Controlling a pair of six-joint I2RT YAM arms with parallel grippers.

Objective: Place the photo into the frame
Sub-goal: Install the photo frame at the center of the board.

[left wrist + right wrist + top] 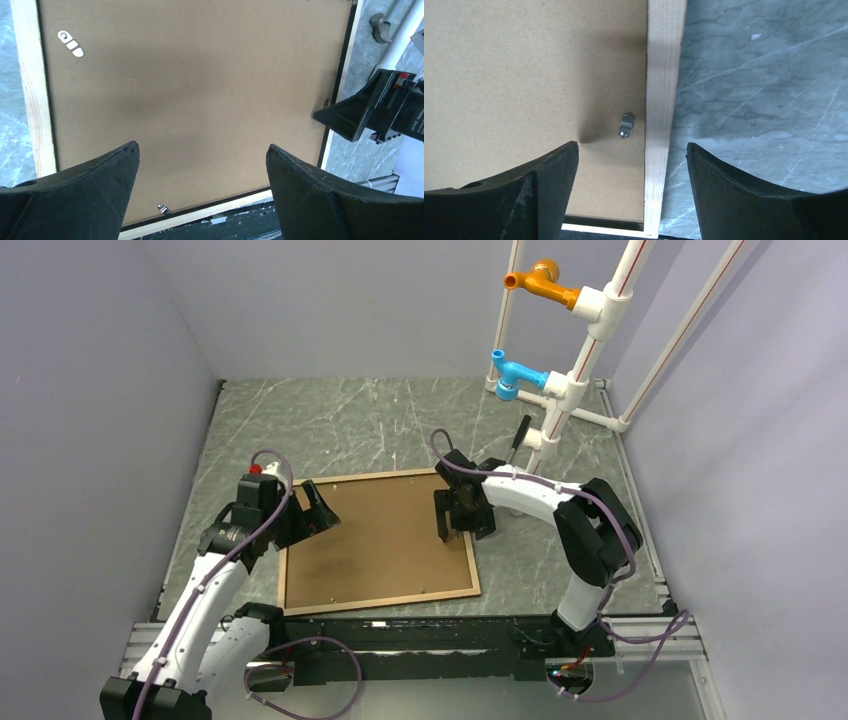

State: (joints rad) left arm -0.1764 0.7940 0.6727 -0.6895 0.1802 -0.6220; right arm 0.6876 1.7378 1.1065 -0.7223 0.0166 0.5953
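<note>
The frame (381, 599) lies back-up on the table, its pale wood rails (32, 100) (664, 90) around a solid brown backing board (380, 540) (190, 90) (524, 70). The photo is hidden or out of view. My left gripper (312, 515) (202, 150) hovers open over the frame's left part, nothing between its fingers. My right gripper (462, 525) (631, 147) hangs open over the frame's right rail, one finger over the board and one over the table. It also shows as a black wedge, the right gripper (357, 115), in the left wrist view.
Small metal clips (71, 43) (162, 208) (626, 125) sit along the frame's inner edge. A white pipe stand (560, 390) with a blue fitting (512, 375) and an orange fitting (540, 280) rises at the back right. Grey walls close in on both sides.
</note>
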